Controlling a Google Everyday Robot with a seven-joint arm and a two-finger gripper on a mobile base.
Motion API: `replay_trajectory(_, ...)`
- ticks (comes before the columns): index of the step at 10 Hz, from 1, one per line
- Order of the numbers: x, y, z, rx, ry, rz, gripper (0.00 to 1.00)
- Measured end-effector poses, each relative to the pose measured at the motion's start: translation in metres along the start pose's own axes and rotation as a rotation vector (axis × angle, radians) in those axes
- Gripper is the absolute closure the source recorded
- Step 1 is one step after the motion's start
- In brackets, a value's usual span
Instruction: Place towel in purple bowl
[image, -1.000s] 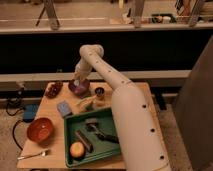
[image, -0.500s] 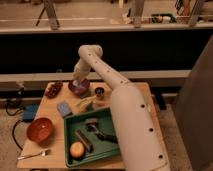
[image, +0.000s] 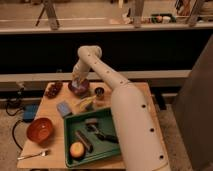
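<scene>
White plastic covers the robot arm (image: 125, 107) that reaches from the lower right across a wooden desk (image: 55, 122) to its far edge. In the single camera view the hand (image: 77, 79) hangs directly over the purple bowl (image: 79, 88), which sits at the back of the desk, left of centre. Something pale shows at the hand, right above the bowl; it may be the towel, but I cannot tell, nor can I tell whether the hand is clenched or released.

Left of the bowl lies a bunch of dark red grapes. A blue sponge (image: 64, 108) rests nearer the middle, with a yellowish item (image: 85, 103) just beside it and a small can (image: 99, 93) next to the arm. At the front left stands an orange bowl (image: 40, 129), and a fork (image: 34, 155) lies near the front edge. A green tray (image: 70, 127) fills the front centre, holding an orange fruit (image: 77, 149) and dark tools (image: 92, 134).
</scene>
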Motion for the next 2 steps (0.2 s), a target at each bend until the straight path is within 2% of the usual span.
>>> replay_trajectory(2,-0.0008,-0.0011,0.0006,0.004,-0.001,-0.001,0.20)
